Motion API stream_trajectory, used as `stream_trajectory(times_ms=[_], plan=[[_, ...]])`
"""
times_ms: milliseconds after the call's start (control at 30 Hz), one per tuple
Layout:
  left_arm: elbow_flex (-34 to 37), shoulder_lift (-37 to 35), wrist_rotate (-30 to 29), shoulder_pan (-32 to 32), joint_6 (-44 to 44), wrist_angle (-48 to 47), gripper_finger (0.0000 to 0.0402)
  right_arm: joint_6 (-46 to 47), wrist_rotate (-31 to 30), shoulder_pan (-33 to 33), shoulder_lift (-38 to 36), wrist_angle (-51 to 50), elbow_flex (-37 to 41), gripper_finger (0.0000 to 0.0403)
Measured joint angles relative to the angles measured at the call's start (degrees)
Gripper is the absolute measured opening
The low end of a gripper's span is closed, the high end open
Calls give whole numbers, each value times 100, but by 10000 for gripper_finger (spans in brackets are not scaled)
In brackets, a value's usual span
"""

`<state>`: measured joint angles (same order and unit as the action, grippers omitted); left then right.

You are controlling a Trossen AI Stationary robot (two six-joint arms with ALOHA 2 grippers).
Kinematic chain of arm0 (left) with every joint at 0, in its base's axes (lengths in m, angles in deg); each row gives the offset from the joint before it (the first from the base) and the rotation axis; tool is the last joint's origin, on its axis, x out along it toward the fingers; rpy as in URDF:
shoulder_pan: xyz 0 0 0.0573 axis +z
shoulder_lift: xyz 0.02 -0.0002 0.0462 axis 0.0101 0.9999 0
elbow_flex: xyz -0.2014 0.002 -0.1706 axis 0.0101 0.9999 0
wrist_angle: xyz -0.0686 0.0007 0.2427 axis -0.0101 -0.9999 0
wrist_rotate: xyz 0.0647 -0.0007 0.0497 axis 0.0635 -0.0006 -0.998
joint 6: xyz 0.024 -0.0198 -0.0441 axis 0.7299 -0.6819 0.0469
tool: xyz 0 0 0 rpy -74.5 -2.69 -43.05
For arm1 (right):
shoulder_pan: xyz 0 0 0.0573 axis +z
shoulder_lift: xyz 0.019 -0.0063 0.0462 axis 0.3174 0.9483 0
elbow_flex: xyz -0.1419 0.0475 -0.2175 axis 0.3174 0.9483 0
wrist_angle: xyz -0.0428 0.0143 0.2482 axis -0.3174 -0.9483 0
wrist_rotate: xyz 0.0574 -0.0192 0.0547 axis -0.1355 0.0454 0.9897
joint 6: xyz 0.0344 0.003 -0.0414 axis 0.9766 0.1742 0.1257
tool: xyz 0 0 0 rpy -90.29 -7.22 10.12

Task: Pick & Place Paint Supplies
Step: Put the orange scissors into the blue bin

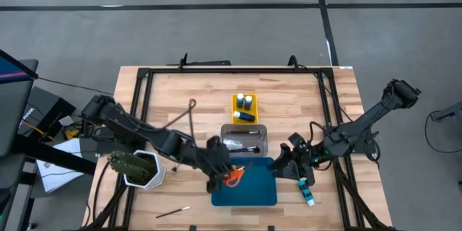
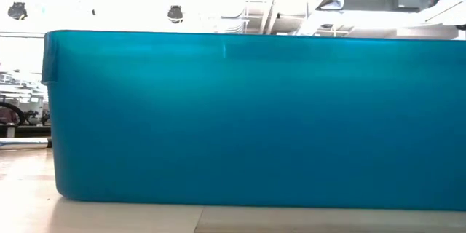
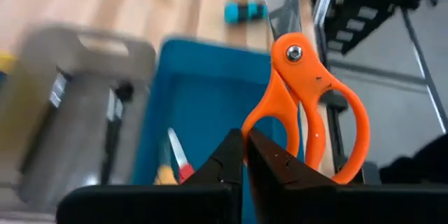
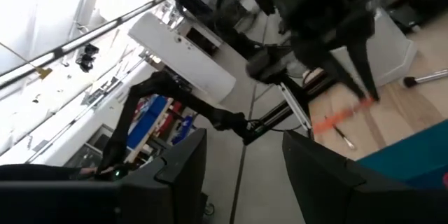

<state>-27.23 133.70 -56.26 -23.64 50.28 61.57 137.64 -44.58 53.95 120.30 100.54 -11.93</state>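
Orange-handled scissors (image 1: 232,177) are in my left gripper (image 1: 217,181), over the left end of the blue tray (image 1: 253,188). Their blades (image 3: 278,0) point away from the wrist. My right gripper (image 1: 284,161) is open at the tray's right end and holds nothing. Next to it, a blue bottle with a white cap (image 1: 307,190) lies on its side on the table. More blue bottles stand in the yellow tray (image 1: 244,108). Dark-handled brushes lie in the clear tray (image 1: 245,138). A thin brush (image 1: 173,211) lies near the table's near edge. My left gripper (image 3: 245,147) is shut on one orange handle loop (image 3: 256,120) of the scissors, pinched between the two fingertips. The fingers run along the scissors, and the blades stick out beyond the tips. The scissors hang over the blue tray's floor (image 3: 203,91), seemingly lifted clear.
A cactus in a white pot (image 1: 138,168) stands left of the blue tray, under my left arm. A thin dark cable of my left arm loops above the table's far left part. A small red and yellow thing (image 3: 175,164) lies in the blue tray. The tray's wall (image 2: 247,116) fills the low view.
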Motion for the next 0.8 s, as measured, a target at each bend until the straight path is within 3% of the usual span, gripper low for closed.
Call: stream_trajectory(times_ms=[400, 800], plan=[[0, 1038, 835, -22, -717, -30, 0, -3, -186, 58, 0, 6, 0, 184], [-2, 1136, 1017, 400, -443, -811, 0, -23, -188, -1, 0, 7, 0, 184]])
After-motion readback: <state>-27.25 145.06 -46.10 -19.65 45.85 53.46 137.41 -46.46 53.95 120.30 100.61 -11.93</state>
